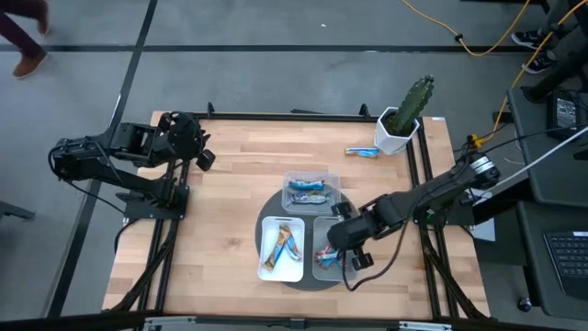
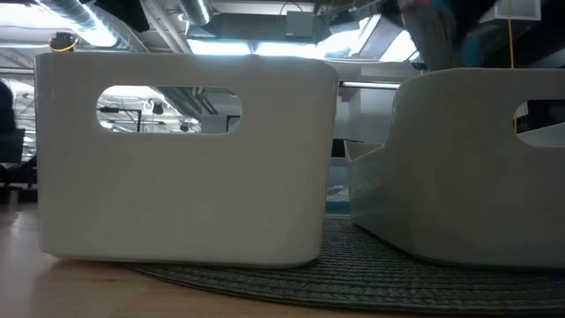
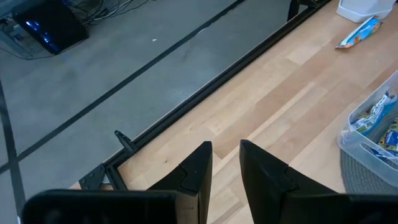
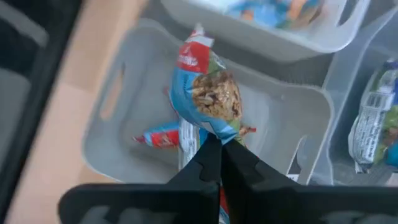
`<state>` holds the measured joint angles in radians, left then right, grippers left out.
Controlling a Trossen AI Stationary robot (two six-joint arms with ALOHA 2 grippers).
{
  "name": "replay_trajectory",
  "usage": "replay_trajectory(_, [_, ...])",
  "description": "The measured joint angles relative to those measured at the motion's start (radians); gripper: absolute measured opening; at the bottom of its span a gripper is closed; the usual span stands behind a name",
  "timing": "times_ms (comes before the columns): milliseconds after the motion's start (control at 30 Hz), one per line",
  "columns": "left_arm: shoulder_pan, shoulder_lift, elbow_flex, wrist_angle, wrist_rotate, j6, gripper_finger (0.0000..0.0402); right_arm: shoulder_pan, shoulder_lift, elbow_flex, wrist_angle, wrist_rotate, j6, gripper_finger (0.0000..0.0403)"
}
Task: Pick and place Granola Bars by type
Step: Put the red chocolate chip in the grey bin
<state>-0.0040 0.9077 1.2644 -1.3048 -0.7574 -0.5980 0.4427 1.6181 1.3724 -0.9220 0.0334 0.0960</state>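
Observation:
My right gripper [image 4: 221, 152] [image 1: 347, 246] hangs over the grey tray [image 4: 118, 99] [image 1: 323, 268] and is shut on a blue-and-red wrapped granola bar [image 4: 208, 93]. Two more blue-red bars lie crossed on that tray's floor. Blue-orange bars [image 1: 283, 241] lie in the white tray [image 1: 268, 272], and blue bars [image 1: 308, 190] in the clear tray [image 1: 333, 176]. One blue-orange bar [image 1: 362, 152] [image 3: 359, 32] lies flat on the table by the pot. My left gripper [image 3: 225, 162] [image 1: 200, 152] waits open at the table's far left. My right gripper pinches the blue-and-red bar by one end of its wrapper [image 4: 219, 132] between the two fingers, coming from above and pointing down. The bar hangs below the fingers, inside the grey tray's outline. Whether its lower end [image 4: 198, 34] touches the tray floor I cannot tell.
The three trays stand close together on a round grey woven mat [image 1: 266, 210] [image 2: 353, 265]. A white pot with a cactus [image 1: 404, 118] stands at the far right corner. In the low view the white tray [image 2: 177, 177] and grey tray [image 2: 477, 177] fill the picture. Bare wood lies left of the mat.

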Motion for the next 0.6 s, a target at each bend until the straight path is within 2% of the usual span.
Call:
replay_trajectory(300, [0.0,0.0,0.0,0.0,0.0,0.007,0.0074,-0.007,0.099,-0.04,0.047,0.0,-0.15,0.0006])
replay_trajectory(600, [0.0,0.0,0.0,0.0,0.017,0.009,0.0074,-0.05,0.101,-0.151,0.089,-0.005,-0.13,0.0015])
